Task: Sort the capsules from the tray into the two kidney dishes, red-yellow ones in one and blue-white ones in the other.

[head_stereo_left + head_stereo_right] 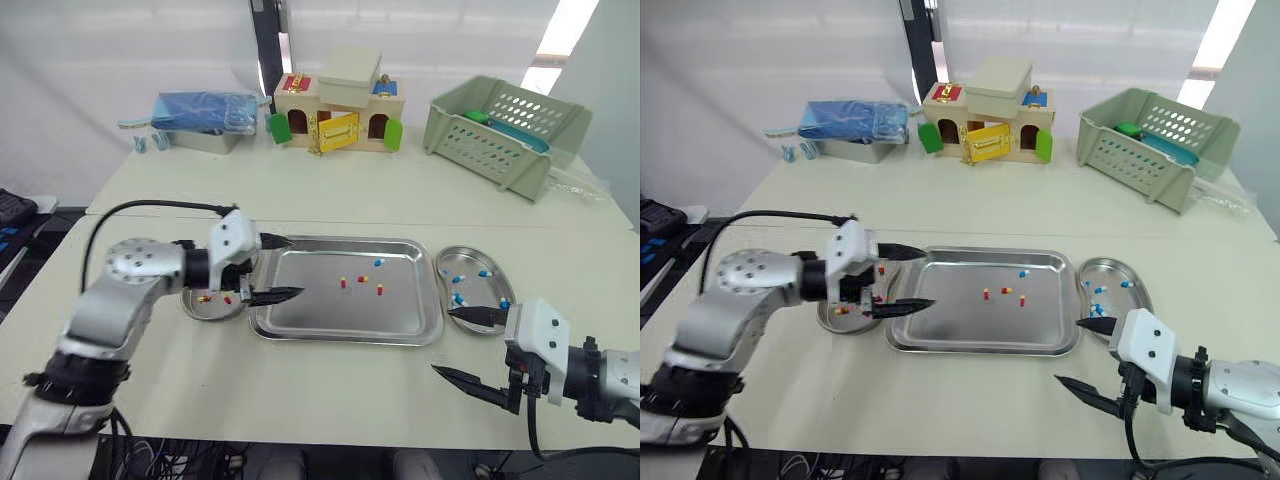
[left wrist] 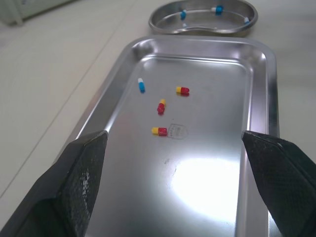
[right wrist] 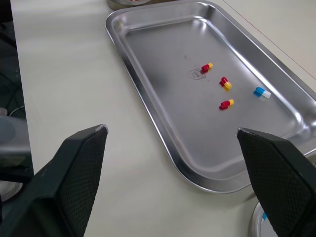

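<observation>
**Four capsules in tray, both grippers empty**

Centre of worktop (image 1: 300, 400): tray (image 1: 320, 312) holds three red-yellow capsules (image 1: 362, 279) and one blue-white capsule (image 1: 378, 262). The left kidney dish (image 1: 196, 313), just beside the tray, holds red-yellow ones. The right kidney dish (image 1: 468, 258) holds blue-white ones. The left gripper (image 1: 294, 266) hangs over the tray's left edge, fingers wide apart, gripping nothing. The right gripper (image 1: 442, 340) is near the right dish, fingers likewise spread and empty.

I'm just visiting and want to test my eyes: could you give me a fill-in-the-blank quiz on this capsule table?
Red-yellow capsules lying in the tray number ___.
The kidney dish by the right gripper holds only ___ capsules.
The left gripper is not shut but ___.
Missing words: three; blue-white; open.
</observation>
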`<state>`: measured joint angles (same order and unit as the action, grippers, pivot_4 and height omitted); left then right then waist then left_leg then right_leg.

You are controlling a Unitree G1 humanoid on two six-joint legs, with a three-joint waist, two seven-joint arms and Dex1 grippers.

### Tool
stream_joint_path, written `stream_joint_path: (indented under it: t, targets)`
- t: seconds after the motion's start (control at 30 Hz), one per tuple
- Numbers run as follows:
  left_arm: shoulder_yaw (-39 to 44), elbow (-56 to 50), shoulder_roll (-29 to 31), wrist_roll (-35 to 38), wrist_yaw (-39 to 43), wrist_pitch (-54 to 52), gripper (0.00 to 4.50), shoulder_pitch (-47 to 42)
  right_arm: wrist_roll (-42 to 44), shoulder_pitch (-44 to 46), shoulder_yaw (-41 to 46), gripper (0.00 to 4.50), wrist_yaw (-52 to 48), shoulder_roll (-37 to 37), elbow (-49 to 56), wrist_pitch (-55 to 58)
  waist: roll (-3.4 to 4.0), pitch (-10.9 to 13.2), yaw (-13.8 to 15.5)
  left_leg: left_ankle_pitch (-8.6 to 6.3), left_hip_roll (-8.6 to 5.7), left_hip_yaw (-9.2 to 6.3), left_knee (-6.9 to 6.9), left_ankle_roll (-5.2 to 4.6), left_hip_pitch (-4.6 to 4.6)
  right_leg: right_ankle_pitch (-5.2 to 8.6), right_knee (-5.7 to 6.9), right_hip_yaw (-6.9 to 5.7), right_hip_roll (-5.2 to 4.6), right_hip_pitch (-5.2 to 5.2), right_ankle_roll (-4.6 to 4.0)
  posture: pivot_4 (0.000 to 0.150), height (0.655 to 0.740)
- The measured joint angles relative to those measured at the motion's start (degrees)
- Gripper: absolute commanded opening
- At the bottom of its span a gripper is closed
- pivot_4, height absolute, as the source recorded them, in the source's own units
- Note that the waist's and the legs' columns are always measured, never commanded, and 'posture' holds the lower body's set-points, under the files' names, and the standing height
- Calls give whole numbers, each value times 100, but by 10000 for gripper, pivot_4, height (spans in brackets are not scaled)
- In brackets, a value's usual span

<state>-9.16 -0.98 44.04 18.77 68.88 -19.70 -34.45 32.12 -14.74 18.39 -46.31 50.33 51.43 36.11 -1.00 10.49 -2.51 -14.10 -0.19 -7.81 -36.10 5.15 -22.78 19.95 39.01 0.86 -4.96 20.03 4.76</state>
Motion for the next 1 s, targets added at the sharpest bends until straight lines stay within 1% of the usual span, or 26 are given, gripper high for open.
stream_joint_path:
  t: [0.07, 0.17, 0.27, 0.4, 0.43, 0.47, 0.5, 0.6, 0.83, 1.0]
  targets:
    - [-408, 512, -226, -287, 235, 141, 45000, -416, -24, -34, -9, 44024, 139, -44, 81, 12, -1, 0, 3, 0, -2, 1, -2, 1, 0, 0, 0, 0, 0, -2, 0, 1500, 7400]
    - [-783, 1235, -559, -685, 339, 400, 45000, -772, -69, -65, -7, 44024, 299, -108, 133, 23, -1, 0, -20, 1, -1, -2, -1, 1, 0, 0, 0, -1, 0, -1, 0, 1500, 7400]
    - [-964, 1834, -843, -998, 312, 674, 45000, -932, -103, -196, -4, 44024, 391, -147, 203, 27, -2, 1, -32, 1, -2, -1, -3, 1, -2, 0, 0, 0, 0, 1, 0, 1500, 7400]
    - [-1022, 2428, -1198, -1214, 328, 889, 45000, -1150, -152, -319, 14, 44024, 427, -183, 255, 21, -3, 1, -32, 2, -2, -5, -6, 2, -3, 0, 1, -3, 0, -1, 1, 1500, 7400]
    - [-1027, 2573, -1316, -1251, 328, 921, 41286, -1246, -165, -338, 14, 44418, 431, -189, 255, 15, -4, 2, -32, 2, -2, -4, -6, 2, -3, 0, 1, -2, 0, -1, 1, 1500, 7400]
    - [-1027, 2587, -1324, -1253, 329, 926, 41157, -1255, -166, -338, 15, 44418, 432, -189, 255, 14, -4, 2, -39, 2, -2, -4, -5, 2, -3, 0, 1, -2, 0, -1, 1, 1500, 7400]
    - [-1025, 2650, -1358, -1262, 330, 933, 39611, -1285, -172, -351, 18, 44418, 438, -193, 255, 11, -4, 2, -47, 2, -2, -4, -5, 3, -2, 0, 1, -2, 0, -1, 1, 1500, 7400]
    - [-1025, 2876, -1532, -1335, 343, 950, 30574, -1373, -184, -360, 14, 44418, 453, -197, 254, -13, -4, 2, -57, 2, -2, -5, -5, 2, -1, 0, 1, -2, 0, -2, 1, 1500, 7400]
    - [-1025, 3389, -1807, -1574, 260, 1077, 30574, -1473, -359, -282, -135, 44418, 402, -189, 209, -115, -4, 2, -57, 4, -3, -7, -6, 5, -3, 0, 2, -4, 0, -2, 1, 1500, 7400]
    - [-1024, 3942, -2018, -1747, 119, 1312, 30574, -1678, -463, -168, -282, 44418, 385, -177, 67, -203, -5, 2, -60, 4, -4, -7, -6, 5, -2, 0, 2, -4, -1, -2, 1, 1500, 7400]
